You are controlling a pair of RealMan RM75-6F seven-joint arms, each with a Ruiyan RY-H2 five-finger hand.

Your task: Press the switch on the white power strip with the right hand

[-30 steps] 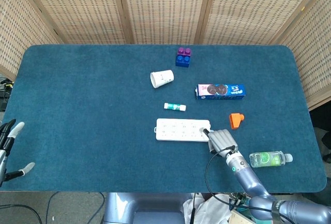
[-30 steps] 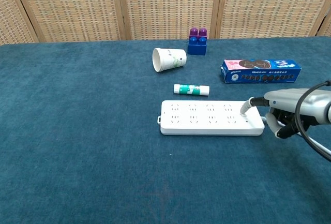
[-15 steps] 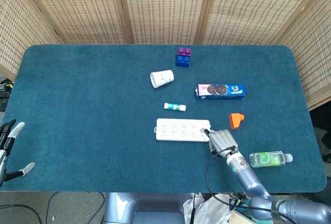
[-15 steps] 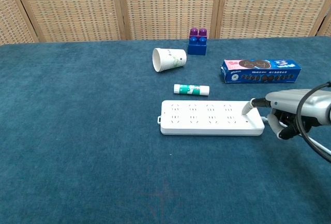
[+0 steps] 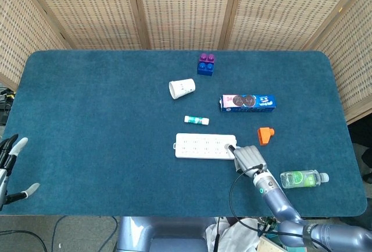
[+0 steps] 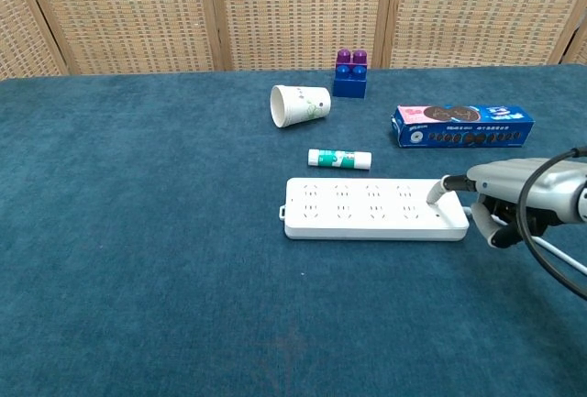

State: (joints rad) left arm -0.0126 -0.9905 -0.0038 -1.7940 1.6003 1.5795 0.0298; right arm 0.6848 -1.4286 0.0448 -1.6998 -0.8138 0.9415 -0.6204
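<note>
On the blue table (image 5: 87, 124), seen from the head view, the white power strip (image 5: 203, 146) lies flat near the front edge. The right hand (image 5: 249, 158) sits at the right end of the power strip. One finger sticks out and its tip touches the top of the strip there, where the switch must be. The other fingers are curled in and hold nothing. Compared with a second ago, the hand has hardly moved; the finger stays on the same spot and the strip has not slid. So the press looks to be going on, or just done. I cannot tell from here if the switch has clicked.

Behind the power strip lies a small green and white tube (image 5: 196, 120). Further back is a tipped paper cup (image 5: 182, 88), and behind that a purple and blue toy block (image 5: 205, 64). A blue cookie box (image 5: 248, 102) lies behind and to the right of the strip. An orange thing (image 5: 265, 135) sits just right of it, and a green bottle (image 5: 303, 177) lies right of the hand. The left hand (image 5: 10, 167) is far to the left of the strip, at the table's left edge, fingers apart and holding nothing.

In the chest view, the power strip (image 6: 374, 208) lies flat, and the right hand (image 6: 509, 193) comes in from its right. The pointing fingertip (image 6: 435, 192) rests on the right end of the strip. Half a second ago it sat a tiny bit further right, so it has only nudged. The switch hides under the fingertip, so its state cannot be seen.
</note>
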